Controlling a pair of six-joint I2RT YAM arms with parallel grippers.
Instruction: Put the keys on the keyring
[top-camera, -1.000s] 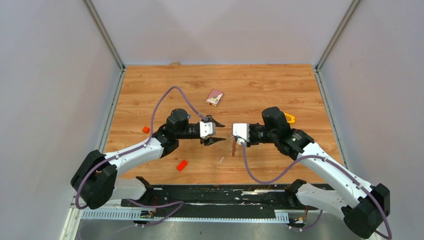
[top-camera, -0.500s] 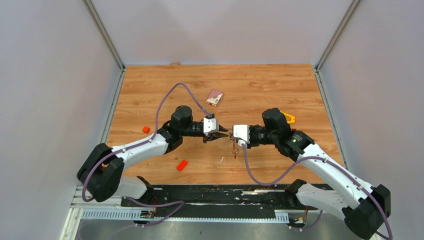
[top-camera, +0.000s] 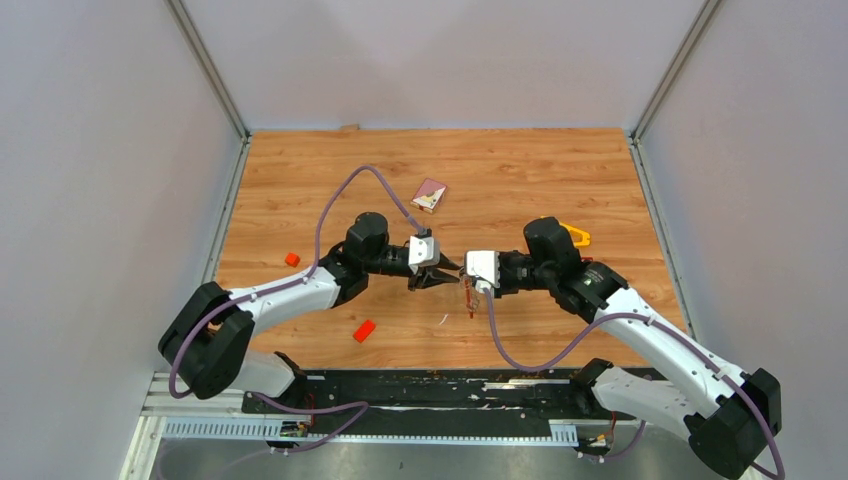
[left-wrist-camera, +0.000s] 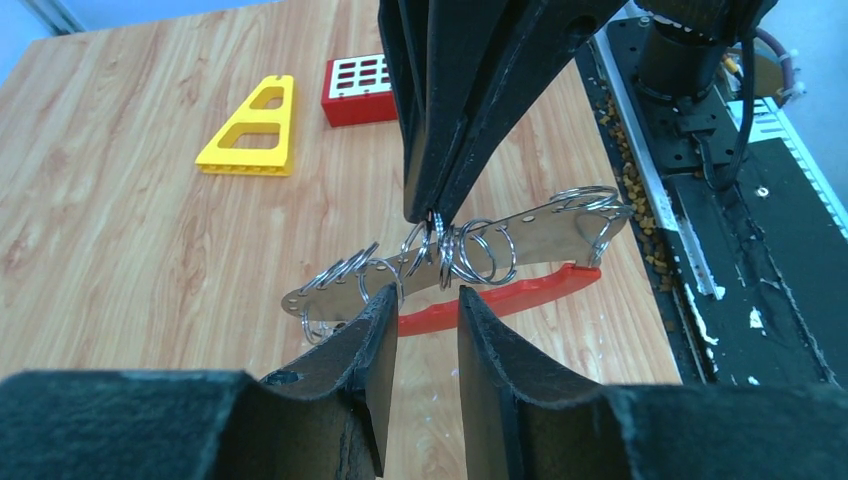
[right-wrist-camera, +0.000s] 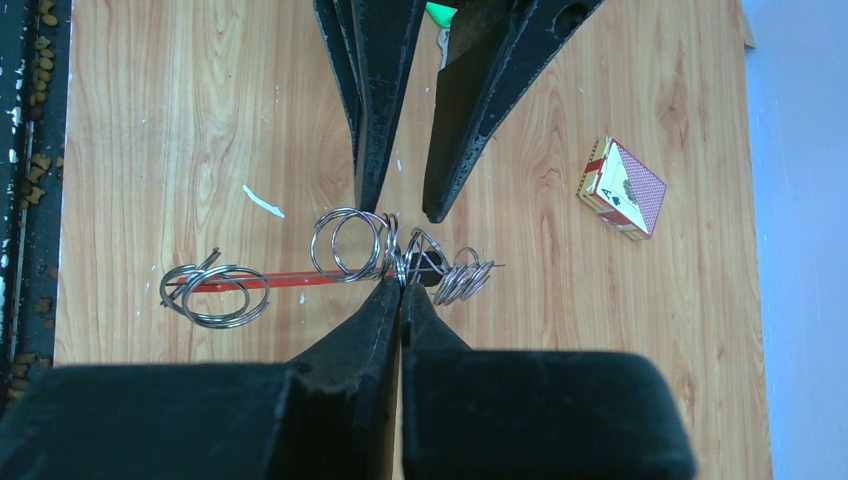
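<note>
Holding the keyring (left-wrist-camera: 540, 232) clamped in my right gripper (right-wrist-camera: 400, 288) above the table (top-camera: 520, 170) middle, I'm seeing the left gripper (left-wrist-camera: 422, 305) just beside it, fingers slightly apart, grip unclear; no key looks threaded yet.

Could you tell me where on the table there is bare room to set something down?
Bare: the far strip of the table behind the card box, including both far corners, and the patch beyond the yellow piece. Crowded: the middle, where the left gripper and right gripper meet at the keyring.
</note>
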